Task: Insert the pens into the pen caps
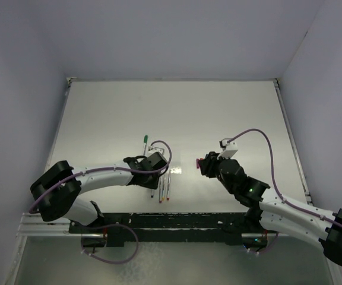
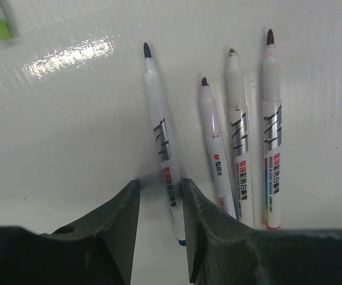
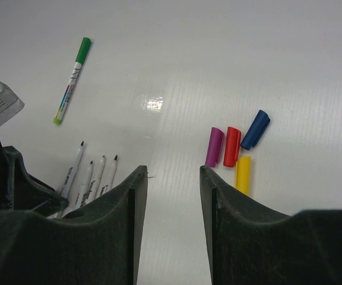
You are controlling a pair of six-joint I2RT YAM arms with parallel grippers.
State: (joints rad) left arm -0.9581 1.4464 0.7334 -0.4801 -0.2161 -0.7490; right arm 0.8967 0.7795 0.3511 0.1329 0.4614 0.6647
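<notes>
Four uncapped white pens lie side by side on the table. The leftmost, a dark-tipped pen with a blue end, lies between the fingers of my left gripper. That gripper is open: its right finger is against the barrel and a gap shows on the left. Three other pens lie just to the right. My right gripper is open over bare table with nothing in it. Near it lie the magenta cap, red cap, blue cap and yellow cap.
A pen with a green cap on it lies farther back on the white table, apart from the others. The left arm's wrist shows at the left edge of the right wrist view. Grey walls enclose the table.
</notes>
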